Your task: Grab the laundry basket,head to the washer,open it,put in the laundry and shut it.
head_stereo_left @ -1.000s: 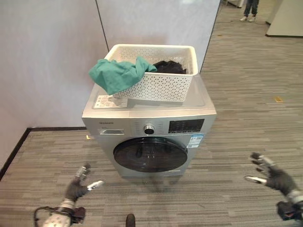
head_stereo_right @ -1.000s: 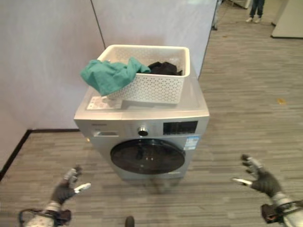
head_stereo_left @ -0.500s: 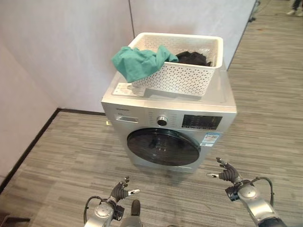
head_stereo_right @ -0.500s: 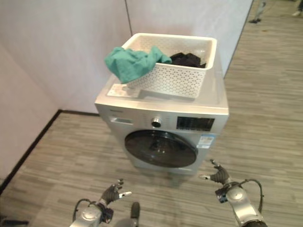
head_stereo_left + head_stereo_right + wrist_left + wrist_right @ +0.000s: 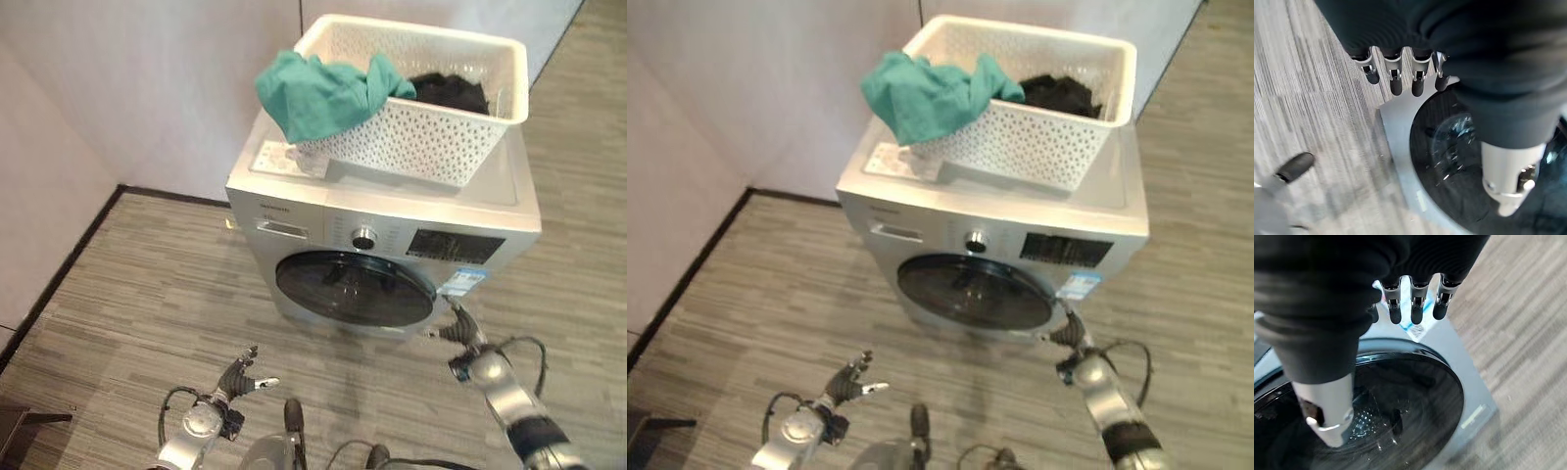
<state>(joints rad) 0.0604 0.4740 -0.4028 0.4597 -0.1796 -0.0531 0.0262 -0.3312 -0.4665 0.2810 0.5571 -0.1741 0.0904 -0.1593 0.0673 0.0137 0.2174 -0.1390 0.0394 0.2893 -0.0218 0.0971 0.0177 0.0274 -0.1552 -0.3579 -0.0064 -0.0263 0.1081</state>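
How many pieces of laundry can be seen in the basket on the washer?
2 visible. A green cloth hangs over the left rim of the white basket; a black garment lies inside toward the right. More may be hidden beneath them.

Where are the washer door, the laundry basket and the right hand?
washer door (image 5: 355,290), left eye view, middle of the dark round glass.
laundry basket (image 5: 431,147), left eye view, perforated front wall.
right hand (image 5: 462,331), left eye view, back of the hand beside the door's edge.
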